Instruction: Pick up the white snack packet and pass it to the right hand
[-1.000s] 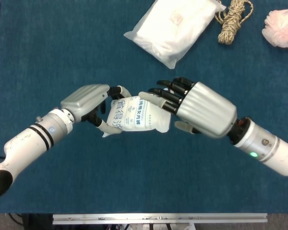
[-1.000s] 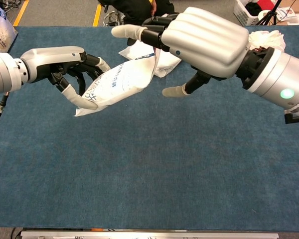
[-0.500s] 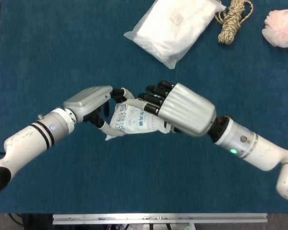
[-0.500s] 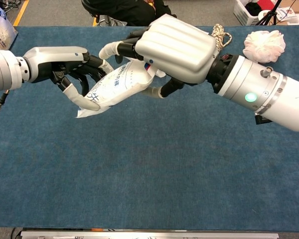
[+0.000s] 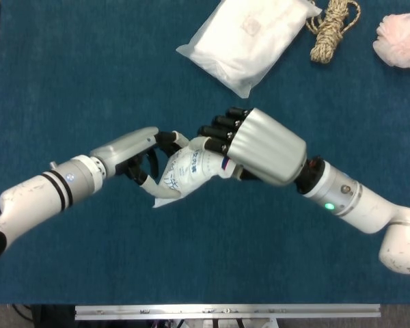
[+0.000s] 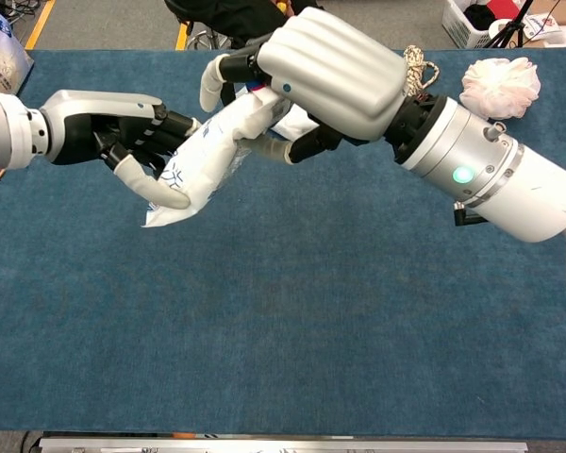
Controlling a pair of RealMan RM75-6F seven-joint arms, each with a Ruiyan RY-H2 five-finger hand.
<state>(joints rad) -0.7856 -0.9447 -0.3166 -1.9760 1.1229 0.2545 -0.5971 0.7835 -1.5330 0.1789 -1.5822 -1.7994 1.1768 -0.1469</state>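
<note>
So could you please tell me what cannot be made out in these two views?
- Right end of the crinkled white printed snack packet: covered by the right robot hand in both views.
- Packet print: too small to read.
- Left robot hand grip: its far side is hidden.
- Large white plastic bag: cut off by the head view's top edge.

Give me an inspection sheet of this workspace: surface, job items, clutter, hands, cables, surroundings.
Surface: blue cloth-covered table, with a metal rail along its near edge.
Job's things: white snack packet held off the table between both hands, blue print on its face.
Clutter: large white bag, coil of rope and pink puff at the far side.
Hands: left hand grips the packet's left end; right hand is closed over its right end.
Cables: some at the far left corner in the chest view, off the table.
Surroundings: a printed bag at the far left, a white basket at the far right, floor with yellow tape.
</note>
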